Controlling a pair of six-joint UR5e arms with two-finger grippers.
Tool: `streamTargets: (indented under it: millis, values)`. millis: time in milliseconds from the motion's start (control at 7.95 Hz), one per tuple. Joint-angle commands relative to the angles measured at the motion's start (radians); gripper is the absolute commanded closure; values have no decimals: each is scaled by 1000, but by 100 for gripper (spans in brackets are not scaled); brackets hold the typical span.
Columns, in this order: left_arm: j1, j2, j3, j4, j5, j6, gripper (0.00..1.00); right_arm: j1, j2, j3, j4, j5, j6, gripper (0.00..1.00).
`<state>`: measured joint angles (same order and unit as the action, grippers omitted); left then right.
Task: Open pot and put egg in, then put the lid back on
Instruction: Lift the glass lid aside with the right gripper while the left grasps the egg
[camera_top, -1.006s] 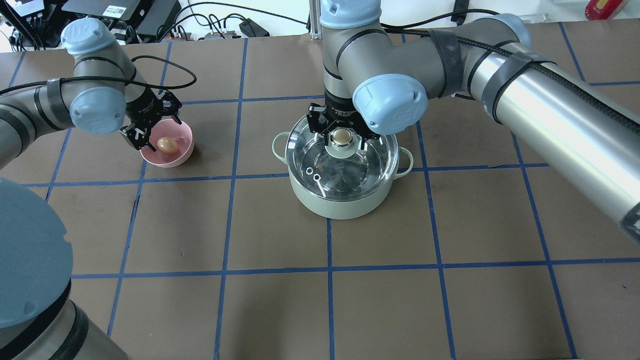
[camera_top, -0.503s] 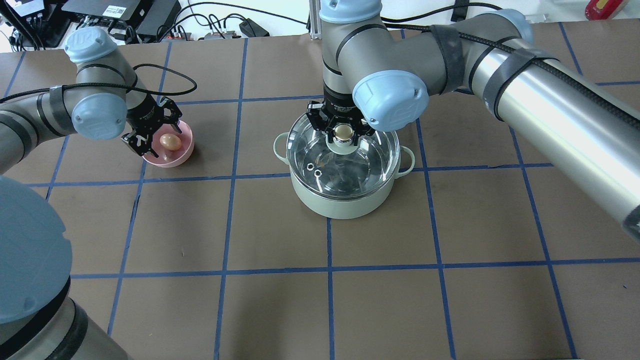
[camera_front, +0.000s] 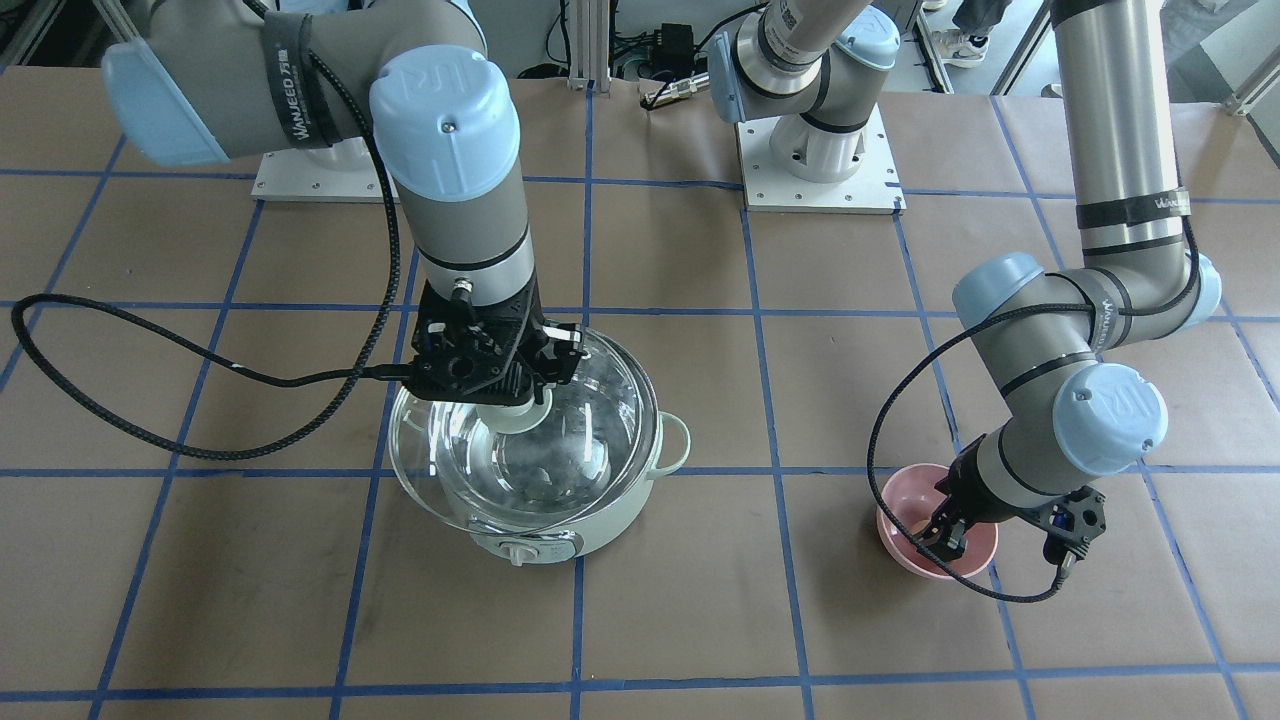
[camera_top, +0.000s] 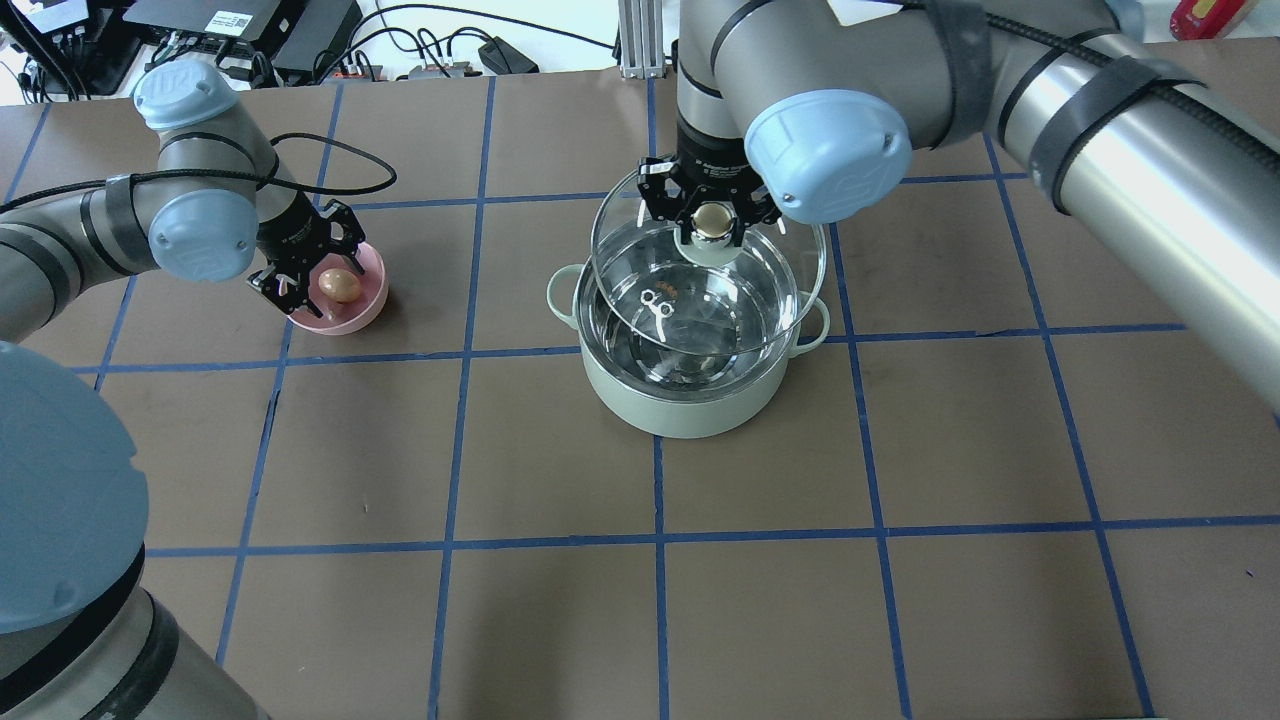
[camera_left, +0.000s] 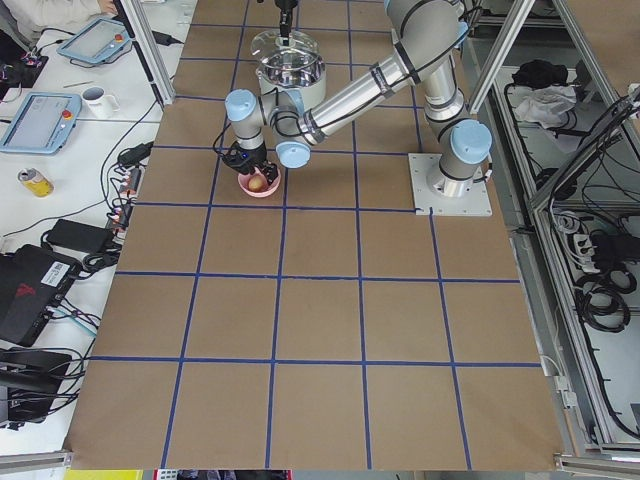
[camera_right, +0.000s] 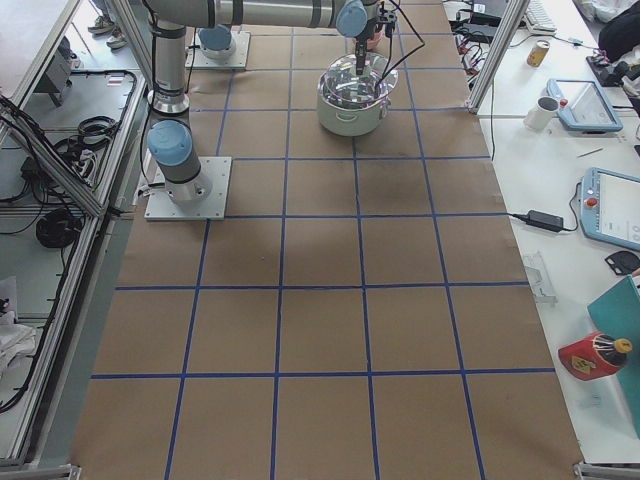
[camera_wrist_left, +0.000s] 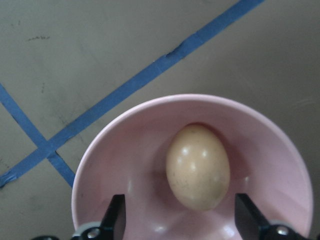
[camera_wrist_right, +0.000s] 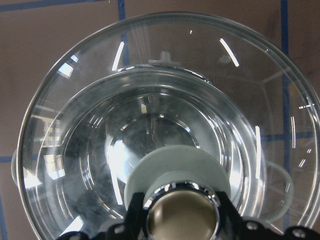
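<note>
The mint-green pot (camera_top: 680, 405) stands mid-table, its steel inside showing; it also shows in the front view (camera_front: 610, 525). My right gripper (camera_top: 712, 222) is shut on the gold knob (camera_wrist_right: 181, 214) of the glass lid (camera_top: 780, 300) and holds the lid lifted above the pot, shifted toward the far side. The lid shows in the front view (camera_front: 420, 470) too. The tan egg (camera_top: 340, 285) lies in a pink bowl (camera_top: 365, 310). My left gripper (camera_top: 312, 265) is open, its fingers (camera_wrist_left: 115, 220) on either side of the egg (camera_wrist_left: 198, 167), not touching it.
The table is brown with blue tape grid lines. Cables and electronics (camera_top: 250, 40) lie along the far edge. The right arm's black cable (camera_front: 200, 380) loops over the table beside the pot. The pot's dial (camera_front: 517, 551) faces the operators' side.
My right gripper has lifted the lid off the pot and carried it up and away from the robot. My left gripper stays low over the pink bowl around the egg.
</note>
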<state>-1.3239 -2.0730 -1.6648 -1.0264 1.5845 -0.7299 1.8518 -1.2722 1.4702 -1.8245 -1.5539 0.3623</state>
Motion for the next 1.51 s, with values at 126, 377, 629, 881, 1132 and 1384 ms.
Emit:
streamTargets:
  millis: [126, 377, 629, 881, 1132, 1384]
  values:
    - [0, -32, 0, 23, 0, 1, 20, -204, -81, -1, 108, -5, -293, 100]
    - [0, -36, 0, 34, 0, 3, 23, -276, -90, 1, 142, -18, -400, 100]
    - [0, -41, 0, 41, 2, 4, 38, -290, -84, 2, 137, -101, -526, 100]
    - [2, -50, 0, 60, 3, 36, 53, -307, -84, 2, 137, -101, -539, 100]
    - [2, -42, 2, 61, 3, 78, 80, -354, -87, 5, 139, -88, -588, 100]
    - [2, -24, 8, 61, 5, 78, 86, -368, -88, 12, 136, -83, -594, 100]
